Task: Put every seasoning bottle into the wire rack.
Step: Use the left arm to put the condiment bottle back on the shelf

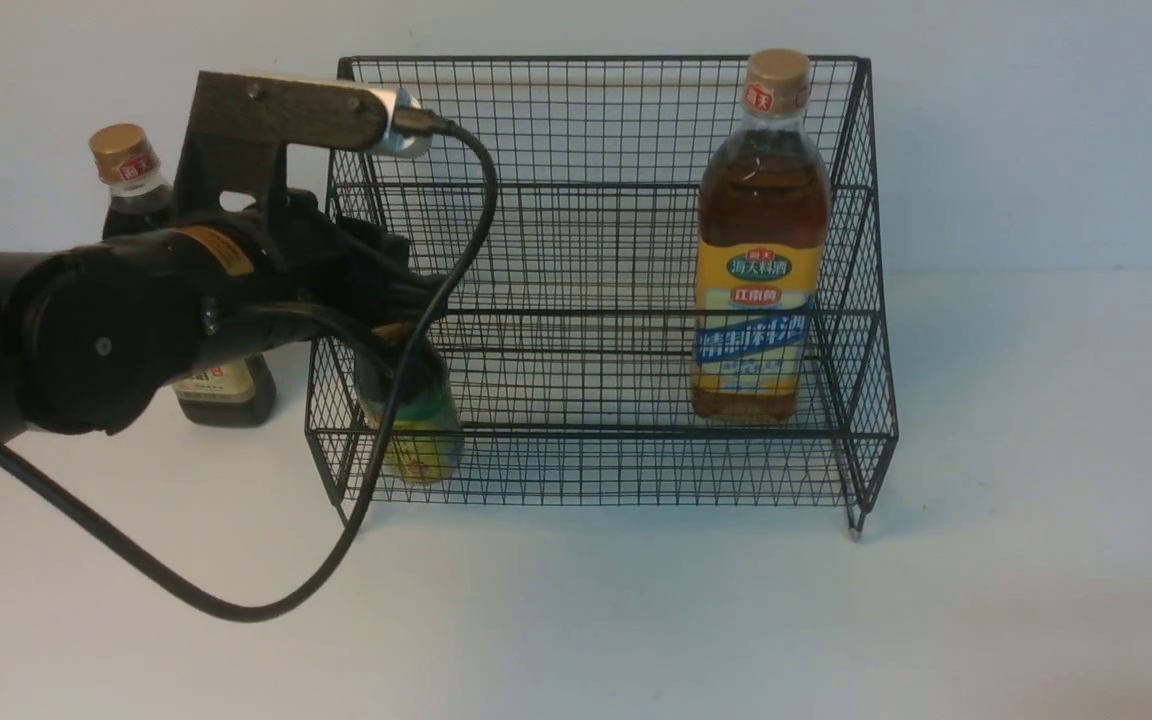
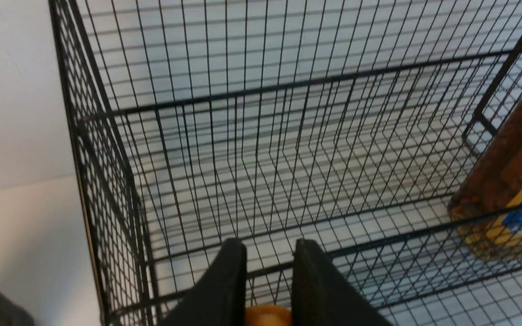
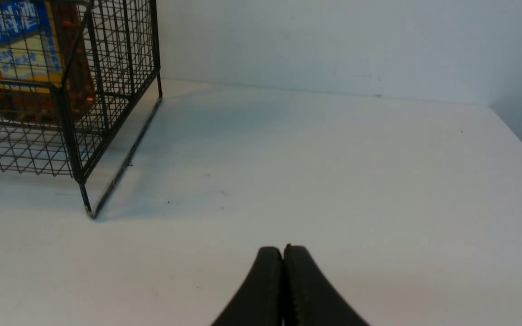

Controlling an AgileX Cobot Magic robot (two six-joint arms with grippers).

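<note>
The black wire rack (image 1: 864, 300) stands mid-table. The tall amber bottle (image 1: 761, 260) with the yellow-blue label stands upright in its lower tier at the right end; it also shows in the left wrist view (image 2: 510, 163) and the right wrist view (image 3: 16, 59). My left gripper (image 1: 406, 322) reaches into the rack's left end, shut on the orange cap (image 2: 265, 317) of the small dark bottle (image 1: 424, 430), which is upright in the lower tier. The tall dark bottle (image 1: 128, 175) stands outside the rack, left of it, partly hidden by my arm. My right gripper (image 3: 282, 248) is shut and empty over bare table.
The left arm's black cable (image 1: 236, 600) loops over the table in front of the rack's left corner. The rack's right front foot (image 3: 88, 210) stands left of my right gripper. A white wall runs behind the table.
</note>
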